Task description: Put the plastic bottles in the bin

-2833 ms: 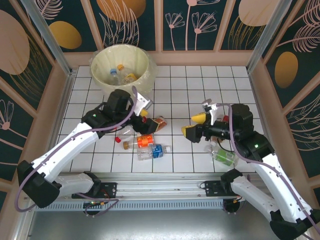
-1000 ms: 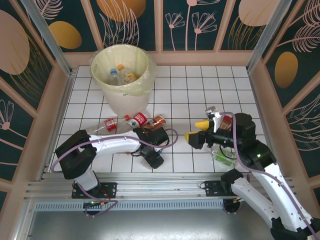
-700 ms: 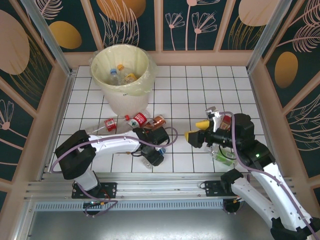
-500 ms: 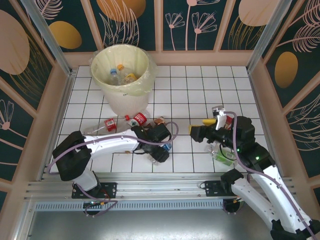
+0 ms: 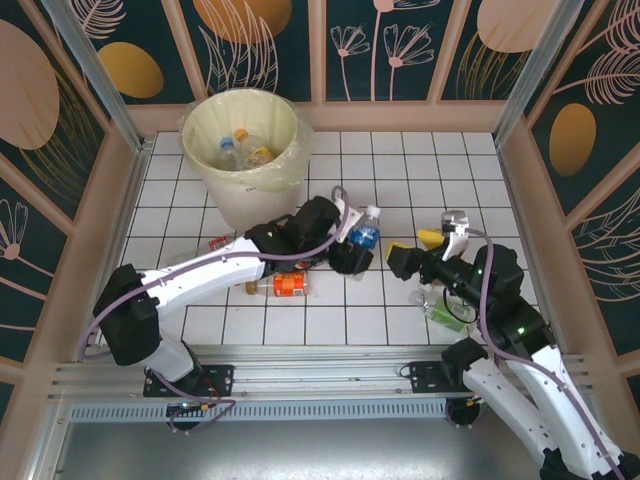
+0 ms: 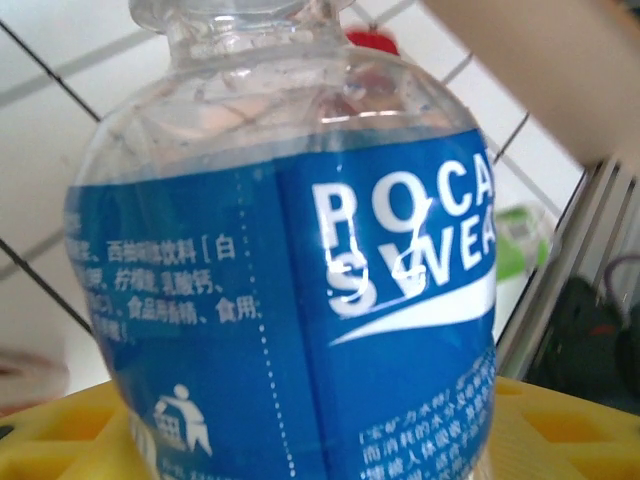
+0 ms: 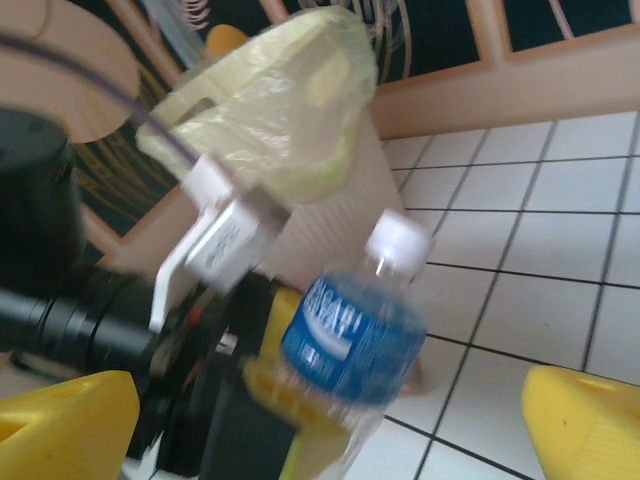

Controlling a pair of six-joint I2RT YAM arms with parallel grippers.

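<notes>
**A:** Bottle with the blue label [image 5: 364,233]: where does it sit?

**B:** The left gripper [image 5: 354,248] pinches it low on the body. It is held off the tiled table [image 5: 400,170], tilted, white cap uppermost, to the right of the bin [image 5: 238,208].

**A:** And the right gripper [image 5: 414,249]?

**B:** Its yellow fingers [image 7: 590,420] stand spread, nothing between them, just right of that bottle.

**A:** Any others?

**B:** 1 orange-labelled bottle [image 5: 286,285] lies on the tiles under the left arm. 1 green-labelled bottle [image 5: 446,314] lies beside the right arm. A few bottles [image 5: 236,146] lie inside the bin.
</notes>
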